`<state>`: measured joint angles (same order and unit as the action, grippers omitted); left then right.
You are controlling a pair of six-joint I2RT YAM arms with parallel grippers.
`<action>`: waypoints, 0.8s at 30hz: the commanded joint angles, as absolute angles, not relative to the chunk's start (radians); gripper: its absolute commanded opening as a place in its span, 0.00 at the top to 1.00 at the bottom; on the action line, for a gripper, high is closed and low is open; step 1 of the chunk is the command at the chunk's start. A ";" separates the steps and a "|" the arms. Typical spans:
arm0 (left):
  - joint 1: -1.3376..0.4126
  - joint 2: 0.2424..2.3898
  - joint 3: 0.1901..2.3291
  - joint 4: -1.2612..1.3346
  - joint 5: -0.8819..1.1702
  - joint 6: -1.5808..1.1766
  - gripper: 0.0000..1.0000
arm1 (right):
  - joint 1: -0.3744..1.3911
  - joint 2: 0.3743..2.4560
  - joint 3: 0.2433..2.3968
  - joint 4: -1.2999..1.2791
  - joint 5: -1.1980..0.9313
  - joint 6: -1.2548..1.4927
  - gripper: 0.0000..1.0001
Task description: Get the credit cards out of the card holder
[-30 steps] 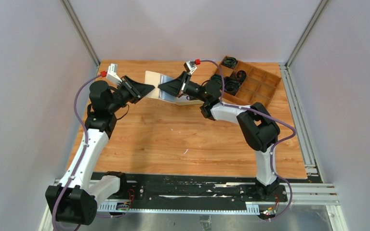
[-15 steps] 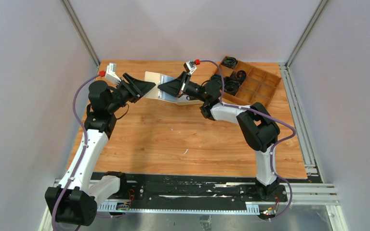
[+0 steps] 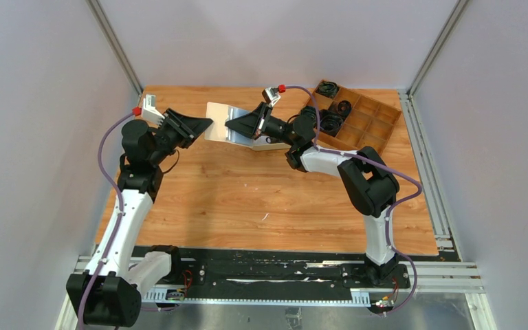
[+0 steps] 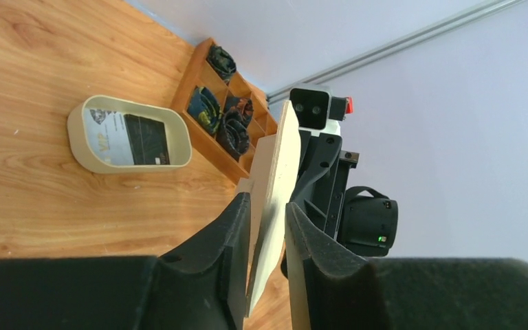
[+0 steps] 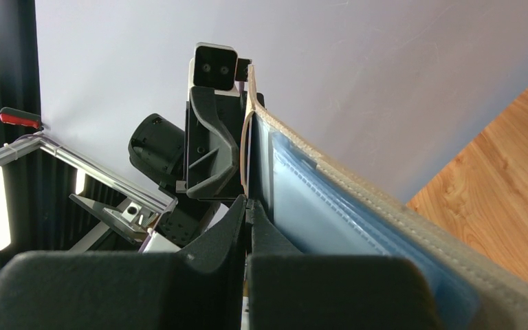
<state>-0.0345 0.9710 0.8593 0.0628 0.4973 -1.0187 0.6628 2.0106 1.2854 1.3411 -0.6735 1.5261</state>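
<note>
Pinching the card holder [image 3: 217, 118], the right jaws hold it open; left jaws straddle its flap, grip unclear.

Card holder [image 3: 220, 112] is up off the table [image 3: 247, 199] near the far edge, with my left claw [image 4: 268, 201] on its left and my right claw [image 5: 247, 203] on its right. The tray [image 4: 82, 134] lies just right of it, credit cards [image 4: 144, 139] inside. Compartment box [image 3: 378, 130] sits in the far right corner, cable coils [image 3: 328, 89] in its compartments.

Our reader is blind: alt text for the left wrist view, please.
A beige card holder stands on edge between the left gripper's fingers, above a wooden table. An oval tray on it holds a white card and a black card, beside a compartment box.
</note>
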 commanded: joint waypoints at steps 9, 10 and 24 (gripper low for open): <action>-0.016 0.957 0.846 0.092 0.503 -1.028 0.82 | 0.675 2.018 1.279 1.402 -0.689 1.528 1.00; -0.013 0.956 0.845 0.090 0.504 -1.025 0.83 | 0.674 2.017 1.278 1.402 -0.689 1.529 1.00; 0.027 0.939 0.847 0.085 0.500 -1.018 1.00 | 0.634 2.003 1.192 1.435 -0.687 1.537 1.00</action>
<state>-0.0174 0.9691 0.8505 0.0536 0.5243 -1.0275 0.6601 2.0106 1.2293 1.3800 -0.6724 1.5352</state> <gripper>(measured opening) 0.020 0.006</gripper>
